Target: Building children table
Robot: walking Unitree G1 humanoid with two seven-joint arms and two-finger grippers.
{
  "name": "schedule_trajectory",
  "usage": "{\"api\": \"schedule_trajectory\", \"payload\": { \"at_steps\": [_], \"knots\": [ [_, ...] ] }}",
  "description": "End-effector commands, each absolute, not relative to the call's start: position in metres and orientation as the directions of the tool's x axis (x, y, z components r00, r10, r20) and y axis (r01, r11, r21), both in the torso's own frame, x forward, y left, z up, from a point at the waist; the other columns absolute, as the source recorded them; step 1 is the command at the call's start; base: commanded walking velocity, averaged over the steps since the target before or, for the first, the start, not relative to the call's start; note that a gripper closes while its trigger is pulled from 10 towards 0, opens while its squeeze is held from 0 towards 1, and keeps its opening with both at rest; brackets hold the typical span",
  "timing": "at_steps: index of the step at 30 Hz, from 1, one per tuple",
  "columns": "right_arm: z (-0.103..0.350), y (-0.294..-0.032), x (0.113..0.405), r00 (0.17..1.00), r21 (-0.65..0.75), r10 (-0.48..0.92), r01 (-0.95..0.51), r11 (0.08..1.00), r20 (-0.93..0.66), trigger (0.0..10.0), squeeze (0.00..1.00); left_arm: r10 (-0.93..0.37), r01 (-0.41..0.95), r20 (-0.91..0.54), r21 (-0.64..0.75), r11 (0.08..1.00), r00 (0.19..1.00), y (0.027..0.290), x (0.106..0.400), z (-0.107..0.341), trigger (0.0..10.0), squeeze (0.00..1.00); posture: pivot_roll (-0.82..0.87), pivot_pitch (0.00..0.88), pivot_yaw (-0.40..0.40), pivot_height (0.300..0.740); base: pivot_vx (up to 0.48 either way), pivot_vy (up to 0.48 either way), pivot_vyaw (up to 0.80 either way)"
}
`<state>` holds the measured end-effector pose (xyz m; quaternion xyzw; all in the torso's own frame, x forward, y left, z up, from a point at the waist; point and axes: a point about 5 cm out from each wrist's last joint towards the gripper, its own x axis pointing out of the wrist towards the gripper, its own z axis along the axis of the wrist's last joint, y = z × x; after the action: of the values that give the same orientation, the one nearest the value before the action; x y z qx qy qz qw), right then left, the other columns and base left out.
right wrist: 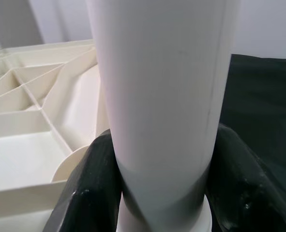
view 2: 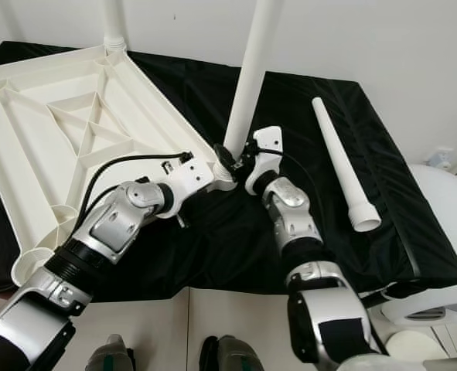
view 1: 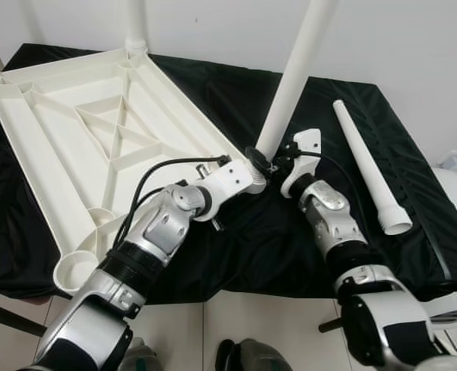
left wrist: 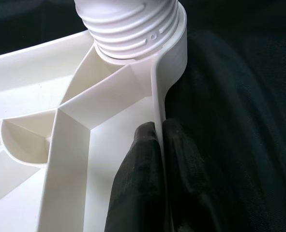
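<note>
At the near corner of the upturned tabletop, lying on the black-draped bench, the right gripper is clamping the base of an upright leg, whose long axis is rising steeply out of the corner socket. The left gripper is pinching the tabletop's thin rim just beside that socket, steadying it. Another leg is lying loose on the bench, nearer the right arm.

Upright leg blocks corner; black cloth nearside open.
</note>
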<state>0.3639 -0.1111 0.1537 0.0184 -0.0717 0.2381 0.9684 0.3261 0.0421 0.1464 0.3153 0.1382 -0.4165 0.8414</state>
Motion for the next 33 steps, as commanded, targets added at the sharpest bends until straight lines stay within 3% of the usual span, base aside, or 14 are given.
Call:
{"api": "schedule_trajectory", "payload": {
  "at_steps": [1, 14, 18, 33],
  "knots": [
    [0.158, -0.103, 0.363, 0.908, 0.03, 0.387, -0.397, 0.917, 0.158, 10.0, 0.0, -0.632, 0.818, -0.52, 0.396, 0.417, 0.574, 0.034, 0.319, 0.139, 10.0, 0.0, 0.06, 0.043, -0.107, 0.74, 0.0, 0.0, 0.0],
    [0.164, -0.089, 0.356, 0.975, 0.057, 0.149, -0.16, 0.985, 0.166, 10.0, 0.0, -0.633, 0.82, -0.522, 0.394, 0.416, 0.572, 0.033, 0.318, 0.138, 10.0, 0.0, 0.07, 0.038, -0.113, 0.74, 0.0, 0.0, 0.0],
    [0.164, -0.088, 0.356, 0.99, 0.071, 0.0, -0.01, 0.997, 0.144, 10.0, 0.0, -0.634, 0.821, -0.523, 0.393, 0.413, 0.57, 0.033, 0.317, 0.137, 10.0, 0.0, 0.08, 0.032, -0.117, 0.74, 0.0, 0.0, 0.0],
    [0.162, -0.085, 0.352, 0.992, 0.074, -0.016, 0.007, 0.997, 0.123, 10.0, 0.0, -0.636, 0.821, -0.521, 0.395, 0.412, 0.569, 0.032, 0.316, 0.137, 10.0, 0.0, 0.08, 0.019, -0.121, 0.74, 0.0, 0.0, 0.0]
  ]
}}
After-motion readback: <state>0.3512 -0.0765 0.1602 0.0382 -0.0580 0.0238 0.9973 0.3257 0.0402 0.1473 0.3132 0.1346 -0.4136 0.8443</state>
